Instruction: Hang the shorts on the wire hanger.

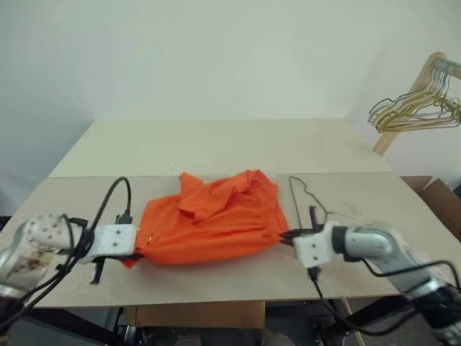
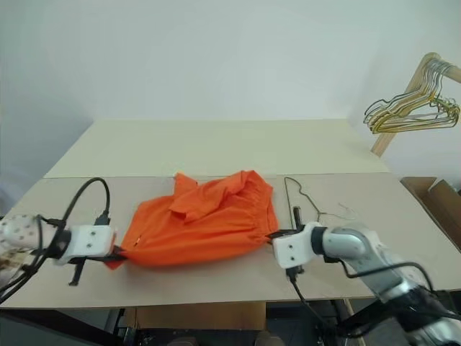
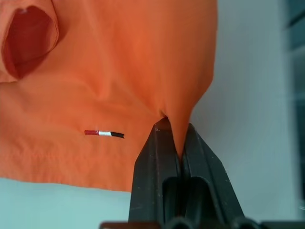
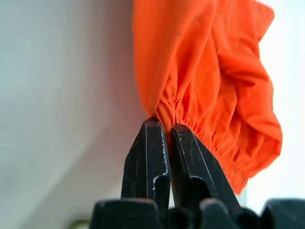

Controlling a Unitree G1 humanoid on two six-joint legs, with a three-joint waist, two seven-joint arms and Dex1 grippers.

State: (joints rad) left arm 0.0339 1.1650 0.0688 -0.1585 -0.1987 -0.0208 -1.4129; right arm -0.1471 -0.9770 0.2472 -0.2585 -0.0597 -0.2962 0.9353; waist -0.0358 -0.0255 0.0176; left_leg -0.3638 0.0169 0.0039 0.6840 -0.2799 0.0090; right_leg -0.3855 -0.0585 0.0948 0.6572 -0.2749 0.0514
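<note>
The bright orange shorts (image 1: 212, 223) lie spread across the table's near half, stretched between both grippers. My left gripper (image 1: 137, 254) is shut on the shorts at their left corner; in the left wrist view its fingers (image 3: 157, 157) pinch a fold of the cloth (image 3: 119, 81). My right gripper (image 1: 284, 236) is shut on the gathered waistband at the right edge, and its fingers (image 4: 150, 152) clamp the elastic (image 4: 205, 81). The thin dark wire hanger (image 1: 302, 194) lies flat on the table just right of the shorts, behind the right gripper.
A wooden rail with bunched gold and silver hangers (image 1: 418, 108) stands at the far right. A cardboard box (image 1: 439, 202) sits beyond the table's right edge. The light table (image 1: 216, 148) stretches away behind the shorts.
</note>
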